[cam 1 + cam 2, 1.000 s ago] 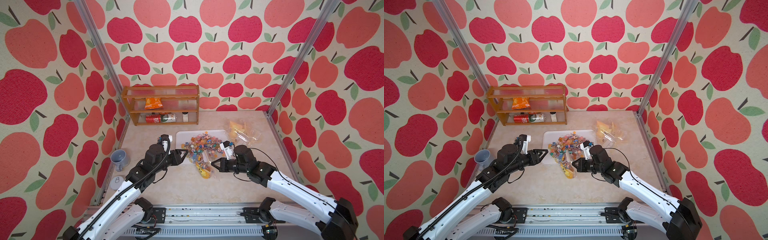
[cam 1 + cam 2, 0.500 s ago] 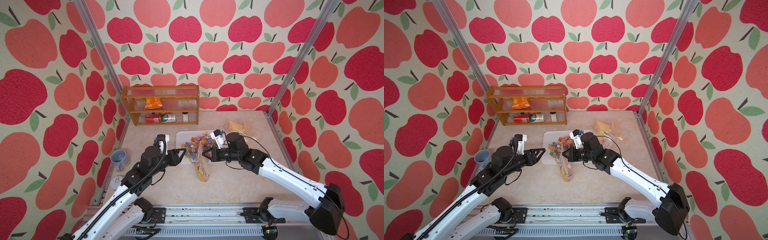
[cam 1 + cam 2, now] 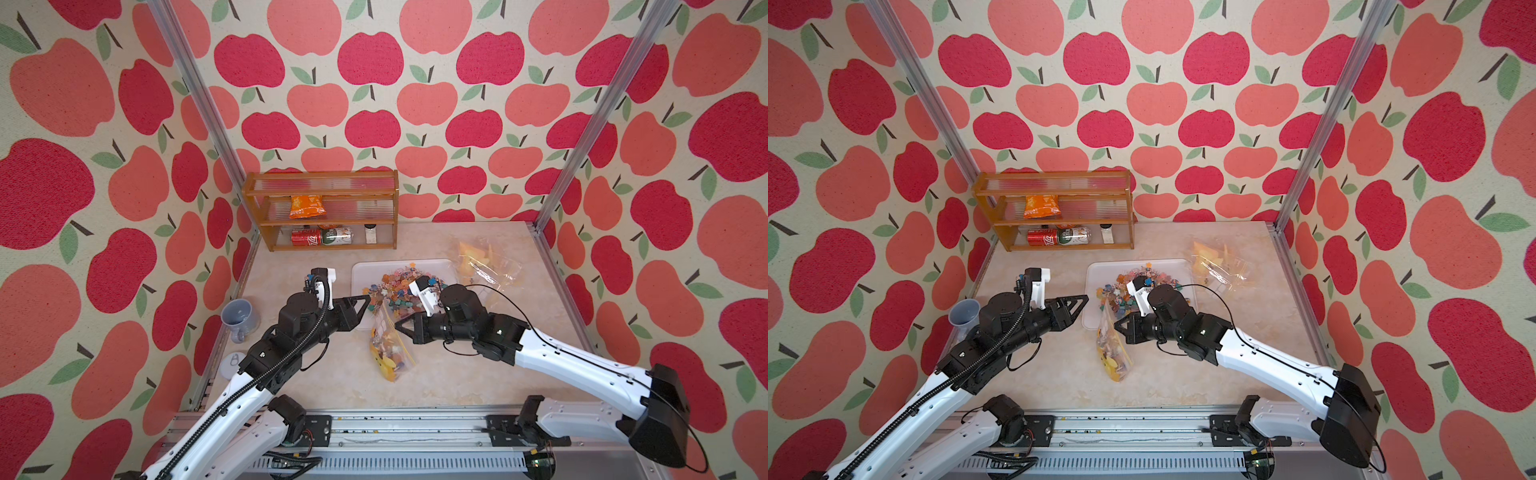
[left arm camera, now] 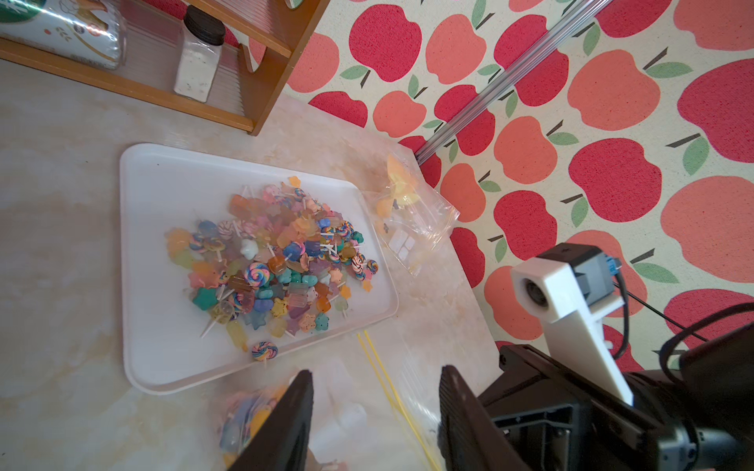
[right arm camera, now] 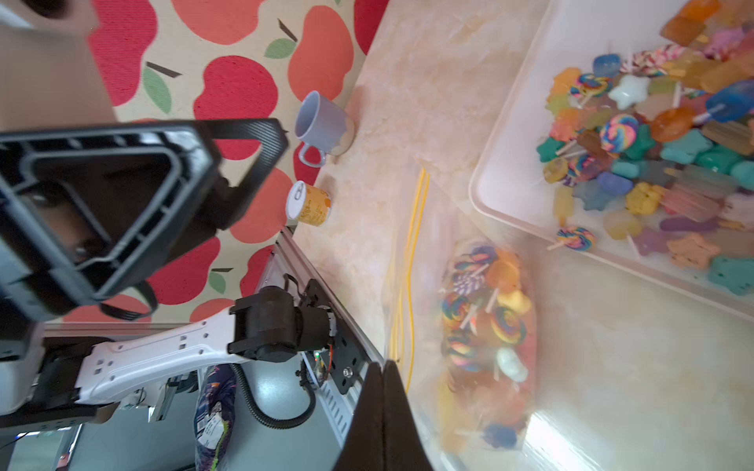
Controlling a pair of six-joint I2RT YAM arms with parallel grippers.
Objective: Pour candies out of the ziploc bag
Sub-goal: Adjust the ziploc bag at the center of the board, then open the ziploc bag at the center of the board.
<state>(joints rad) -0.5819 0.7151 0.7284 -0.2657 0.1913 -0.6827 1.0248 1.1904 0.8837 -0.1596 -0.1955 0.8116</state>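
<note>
The clear ziploc bag [image 3: 390, 353] with a yellow zip strip hangs tilted over the table in front of the white tray [image 3: 360, 275]. My right gripper [image 3: 397, 325] is shut on the bag's edge beside the zip [image 5: 412, 244]. Some candies [image 5: 485, 318], swirled lollipops and small coloured sweets, are still inside the bag. A heap of candies [image 3: 401, 286] lies on the tray [image 4: 163, 204]. My left gripper [image 3: 365, 297] is open just left of the bag, level with the tray's near corner. Its fingers [image 4: 300, 395] hold nothing; the bag [image 4: 351, 416] shows beneath them.
A wooden shelf [image 3: 320, 208] at the back left holds an orange snack packet, cans and a shaker. A grey mug [image 3: 239, 318] and a small yellow can [image 5: 308, 204] stand by the left wall. Another clear bag [image 3: 486, 262] lies right of the tray.
My right gripper has swung left with the bag, first towards the tray, then back forward a little. The bag now hangs further left. The left arm has barely moved.
</note>
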